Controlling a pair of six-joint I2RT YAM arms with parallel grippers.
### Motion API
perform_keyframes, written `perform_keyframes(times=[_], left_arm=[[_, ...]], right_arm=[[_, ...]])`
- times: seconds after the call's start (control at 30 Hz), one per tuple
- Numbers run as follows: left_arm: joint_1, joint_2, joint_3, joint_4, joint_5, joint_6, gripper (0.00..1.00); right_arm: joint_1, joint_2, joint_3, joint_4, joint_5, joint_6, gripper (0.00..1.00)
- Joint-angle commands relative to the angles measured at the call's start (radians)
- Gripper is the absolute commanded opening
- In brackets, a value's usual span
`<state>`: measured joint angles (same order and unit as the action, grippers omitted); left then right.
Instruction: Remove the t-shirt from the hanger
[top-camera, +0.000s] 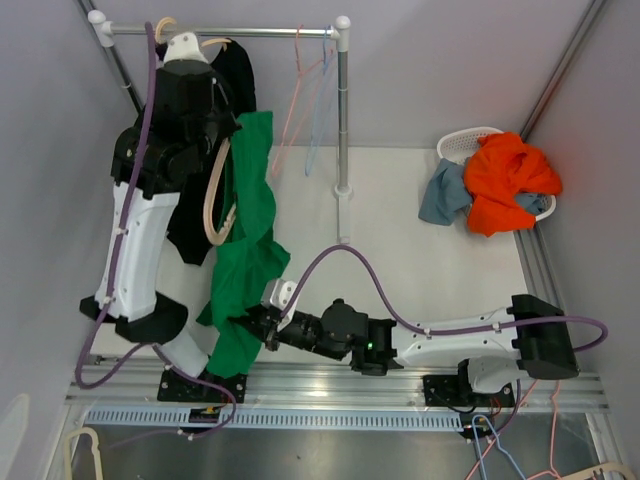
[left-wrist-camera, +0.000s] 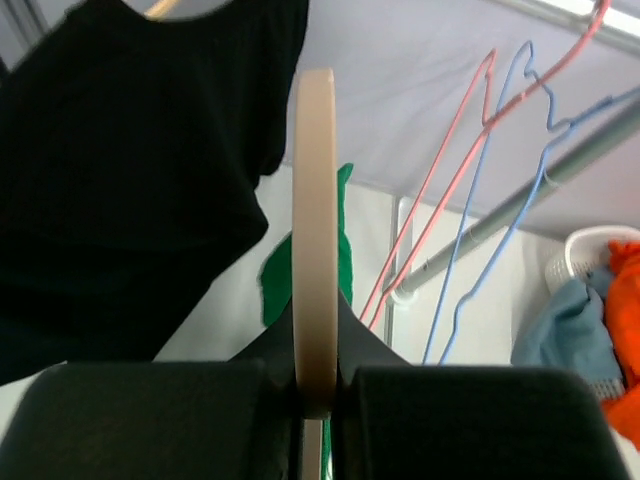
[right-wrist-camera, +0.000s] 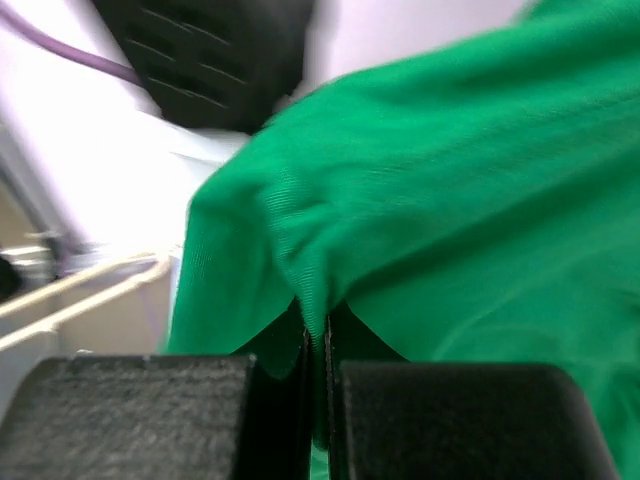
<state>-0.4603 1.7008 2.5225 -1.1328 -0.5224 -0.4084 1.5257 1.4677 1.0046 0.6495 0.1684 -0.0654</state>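
A green t-shirt (top-camera: 245, 240) hangs down from a beige hanger (top-camera: 213, 200) below the rail (top-camera: 220, 30). My left gripper (top-camera: 222, 150) is shut on the beige hanger (left-wrist-camera: 314, 230), which stands edge-on between its jaws. My right gripper (top-camera: 250, 322) is shut on a fold of the green t-shirt (right-wrist-camera: 440, 200) near its lower hem. A black garment (top-camera: 238, 75) hangs on the rail beside the left arm; it also shows in the left wrist view (left-wrist-camera: 130, 170).
A pink hanger (top-camera: 295, 90) and a blue hanger (top-camera: 320, 100) hang on the rail by the white post (top-camera: 343, 120). A white basket (top-camera: 470, 145) with orange (top-camera: 510, 180) and grey-blue clothes stands at the back right. Loose hangers lie at the near edge.
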Motion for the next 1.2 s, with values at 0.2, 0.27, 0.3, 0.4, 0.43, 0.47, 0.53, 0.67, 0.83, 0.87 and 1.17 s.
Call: perform_keyframes(times=[0.2, 0.27, 0.3, 0.4, 0.43, 0.47, 0.53, 0.67, 0.83, 0.87, 1.17], left_arm=[[-0.054, -0.963, -1.297, 0.882, 0.275, 0.038, 0.0], [-0.055, -1.088, -1.399, 0.999, 0.32, 0.083, 0.01], [-0.055, -1.118, -1.412, 0.992, 0.335, 0.097, 0.0], [-0.054, -1.138, -1.32, 0.86, 0.395, 0.094, 0.01], [-0.055, -1.145, -1.315, 0.848, 0.418, 0.091, 0.01], [-0.055, -1.167, -1.308, 0.837, 0.444, 0.088, 0.01], [-0.055, -1.191, -1.311, 0.838, 0.467, 0.079, 0.01], [-0.054, -1.202, -1.282, 0.802, 0.461, 0.094, 0.0], [-0.055, -1.214, -1.217, 0.74, 0.374, 0.14, 0.01], [-0.055, -1.213, -1.2, 0.707, 0.381, 0.14, 0.01], [-0.055, -1.201, -1.127, 0.334, 0.654, 0.043, 0.01]], right_arm=[[-0.175, -0.008, 0.216, -0.195, 0.322, 0.065, 0.0], [-0.212, 0.011, 0.27, -0.304, 0.38, 0.108, 0.0], [-0.228, 0.028, 0.31, -0.342, 0.391, 0.117, 0.0], [-0.282, 0.077, 0.391, -0.542, 0.448, 0.205, 0.0], [-0.294, 0.089, 0.4, -0.58, 0.474, 0.223, 0.0], [-0.314, 0.098, 0.411, -0.669, 0.497, 0.28, 0.0], [-0.328, 0.112, 0.413, -0.75, 0.54, 0.331, 0.0], [-0.375, 0.092, 0.373, -0.969, 0.557, 0.461, 0.0], [-0.534, -0.001, 0.27, -1.246, 0.605, 0.781, 0.0], [-0.559, -0.08, 0.229, -1.213, 0.624, 0.789, 0.0], [-0.668, -0.273, 0.069, -1.114, 0.738, 0.705, 0.0]])
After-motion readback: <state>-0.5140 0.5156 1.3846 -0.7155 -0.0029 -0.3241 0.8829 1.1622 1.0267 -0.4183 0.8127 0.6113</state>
